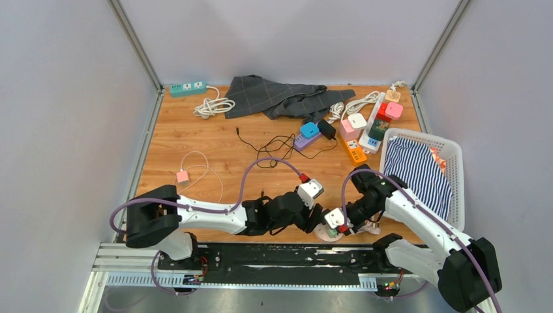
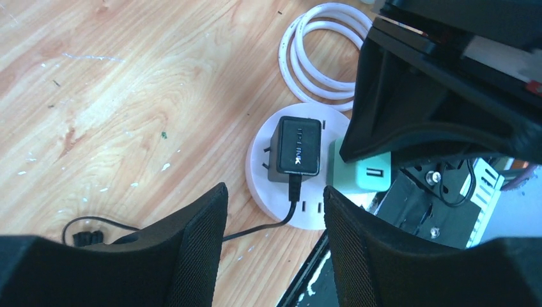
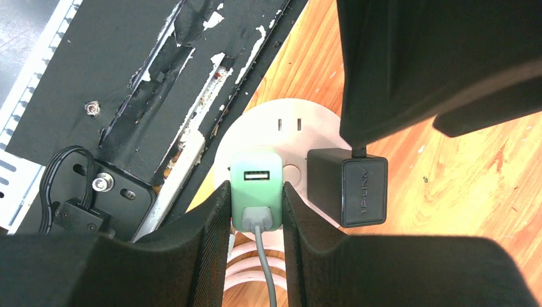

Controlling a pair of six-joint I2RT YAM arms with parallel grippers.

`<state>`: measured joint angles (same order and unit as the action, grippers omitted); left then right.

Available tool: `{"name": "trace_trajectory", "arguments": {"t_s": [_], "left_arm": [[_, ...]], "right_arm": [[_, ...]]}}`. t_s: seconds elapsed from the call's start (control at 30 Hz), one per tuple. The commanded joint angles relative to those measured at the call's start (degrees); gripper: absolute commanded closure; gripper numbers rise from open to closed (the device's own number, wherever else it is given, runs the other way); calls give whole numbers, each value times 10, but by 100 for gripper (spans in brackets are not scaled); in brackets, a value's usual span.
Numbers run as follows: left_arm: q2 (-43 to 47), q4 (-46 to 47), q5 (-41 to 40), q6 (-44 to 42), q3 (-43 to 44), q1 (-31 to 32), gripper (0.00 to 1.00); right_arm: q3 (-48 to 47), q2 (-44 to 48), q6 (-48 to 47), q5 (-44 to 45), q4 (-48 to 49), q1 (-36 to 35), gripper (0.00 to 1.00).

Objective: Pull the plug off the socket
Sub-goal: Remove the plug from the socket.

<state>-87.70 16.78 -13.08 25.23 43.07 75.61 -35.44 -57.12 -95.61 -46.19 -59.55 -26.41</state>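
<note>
A round white socket [image 1: 324,233] lies at the table's near edge. A green USB plug [image 3: 255,179] with a grey cable [image 3: 265,268] and a black adapter [image 3: 355,188] both stand on the socket [image 3: 291,121]. My right gripper [image 3: 255,192] is shut on the green plug, one finger on each side. My left gripper [image 2: 275,192] is open and empty, hovering just short of the black adapter [image 2: 298,148] and the socket [image 2: 313,214]. The green plug [image 2: 361,174] is half hidden there under the right arm. In the top view both grippers, left [image 1: 312,218] and right [image 1: 345,225], meet over the socket.
The socket's white cord [image 2: 313,57] lies coiled beside it. The black rail [image 1: 261,257] runs along the table's near edge, right under the socket. Farther back are a white basket [image 1: 456,163] with striped cloth, several power strips [image 1: 372,124], a grey cloth [image 1: 274,98] and a pink charger [image 1: 182,176].
</note>
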Motion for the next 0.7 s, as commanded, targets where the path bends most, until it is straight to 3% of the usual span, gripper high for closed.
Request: {"name": "trace_trajectory", "arguments": {"t_s": [0.0,0.13,0.3,0.4,0.47,0.53,0.67], "left_arm": [[48,12,20,-72,-22,2,39],[79,35,41,-146,-37,2,32],[114,151,37,-207,-100,2,29],[125,276,8,-235,-156,2,20],[117,386,-20,-251,-201,0,4],[91,497,-32,-279,-237,-11,0],[27,594,115,-240,-252,-91,0]], "right_arm": [[-3,0,6,12,-3,-5,82],[-12,-8,16,15,-6,-5,82],[-26,-23,55,34,10,-3,83],[-42,-44,118,74,56,-2,83],[-56,-63,137,94,81,1,84],[-69,-88,137,105,93,1,85],[-87,-114,129,101,105,2,86]]}}
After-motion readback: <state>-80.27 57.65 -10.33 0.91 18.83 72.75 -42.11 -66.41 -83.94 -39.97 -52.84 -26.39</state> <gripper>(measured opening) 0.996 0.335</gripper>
